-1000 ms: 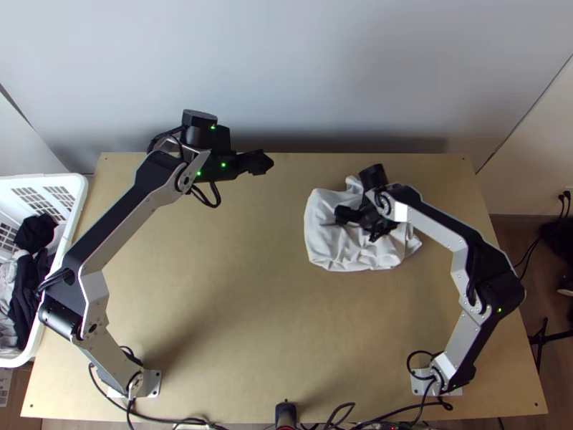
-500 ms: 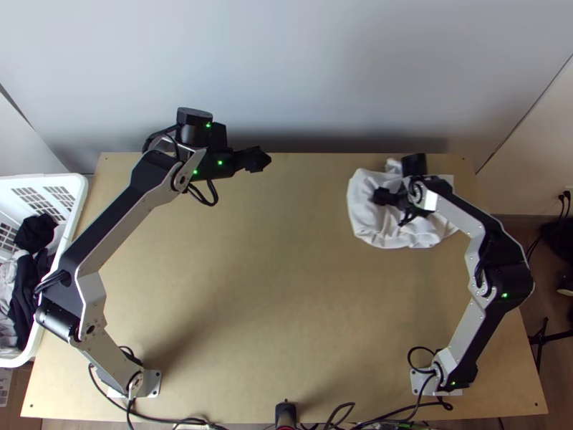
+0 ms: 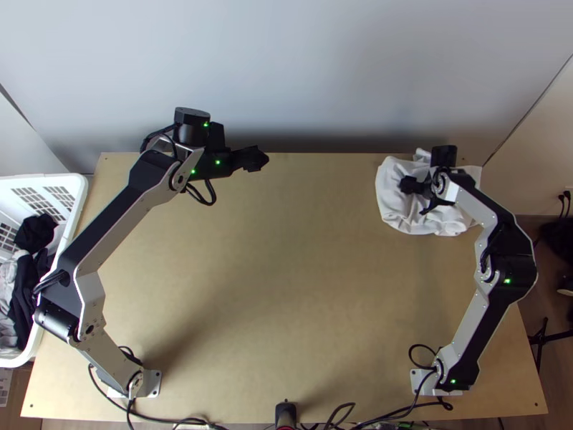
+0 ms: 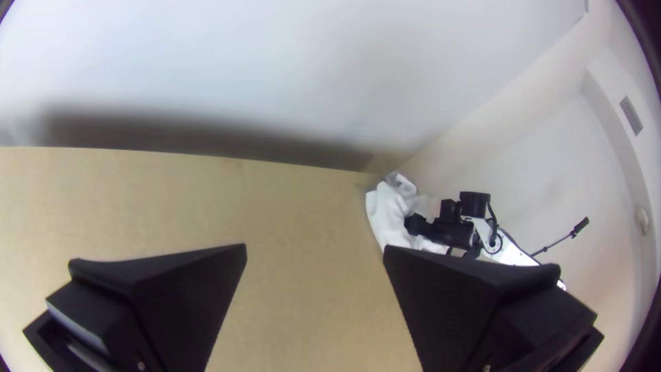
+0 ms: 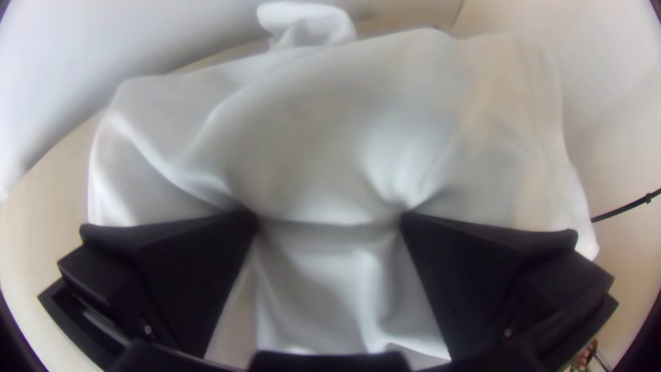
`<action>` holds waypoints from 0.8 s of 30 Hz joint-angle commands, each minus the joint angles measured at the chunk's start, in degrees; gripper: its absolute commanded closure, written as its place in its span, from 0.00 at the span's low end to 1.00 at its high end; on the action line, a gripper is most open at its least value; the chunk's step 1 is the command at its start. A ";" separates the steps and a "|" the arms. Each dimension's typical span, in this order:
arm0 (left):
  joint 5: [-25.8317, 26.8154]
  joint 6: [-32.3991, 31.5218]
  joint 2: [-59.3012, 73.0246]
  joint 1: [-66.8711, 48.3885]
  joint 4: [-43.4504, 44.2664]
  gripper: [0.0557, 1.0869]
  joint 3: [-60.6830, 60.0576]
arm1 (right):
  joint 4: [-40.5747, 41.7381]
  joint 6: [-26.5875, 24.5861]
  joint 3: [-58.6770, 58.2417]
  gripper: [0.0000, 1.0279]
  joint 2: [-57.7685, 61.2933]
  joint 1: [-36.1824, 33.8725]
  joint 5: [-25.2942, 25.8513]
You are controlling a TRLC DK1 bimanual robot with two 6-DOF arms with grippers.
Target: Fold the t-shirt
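The white t-shirt (image 3: pixel 391 201) lies as a compact, wrinkled bundle at the table's far right corner. Over it stands my right gripper (image 3: pixel 417 197), its fingers apart and pressing on the cloth. In the right wrist view, creases of the shirt (image 5: pixel 310 138) run to both fingertips of the right gripper (image 5: pixel 330 219), with cloth between them. My left gripper (image 3: pixel 256 158) hangs near the far edge, left of centre, well away from the shirt. Its two fingers are spread around nothing in the left wrist view, where the gripper (image 4: pixel 315 251) has the shirt (image 4: pixel 387 210) farther off.
A white basket (image 3: pixel 80 197) with dark and light clothes stands at the table's left side. The wooden table (image 3: pixel 272 287) has bare surface between the arms. A wall (image 3: pixel 286 72) rises behind the far edge. Cables (image 3: pixel 186 421) lie along the near edge.
The right gripper and the shirt under it have moved together, right and toward the far edge, into the corner. The left arm has shifted only slightly left.
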 commanded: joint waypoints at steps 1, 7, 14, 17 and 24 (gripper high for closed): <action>0.03 -0.01 -0.44 0.24 -0.05 0.06 -0.66 | -1.64 -1.04 2.05 0.05 -3.22 -0.14 -0.06; 0.12 -0.62 -0.97 -0.11 0.04 0.06 -1.98 | -9.11 -0.69 2.32 0.05 -14.03 4.08 -0.68; 0.03 -1.59 -0.70 -6.26 1.97 0.06 -5.23 | -23.00 5.46 2.84 0.05 -21.33 5.40 -0.68; 0.03 -1.59 -0.53 -7.32 3.03 0.06 -6.46 | -26.60 7.22 0.73 0.05 -22.91 3.03 -0.68; 0.03 -1.59 -0.62 -8.20 3.55 0.06 -6.55 | -22.74 5.99 -6.39 0.05 -23.44 -3.47 -1.64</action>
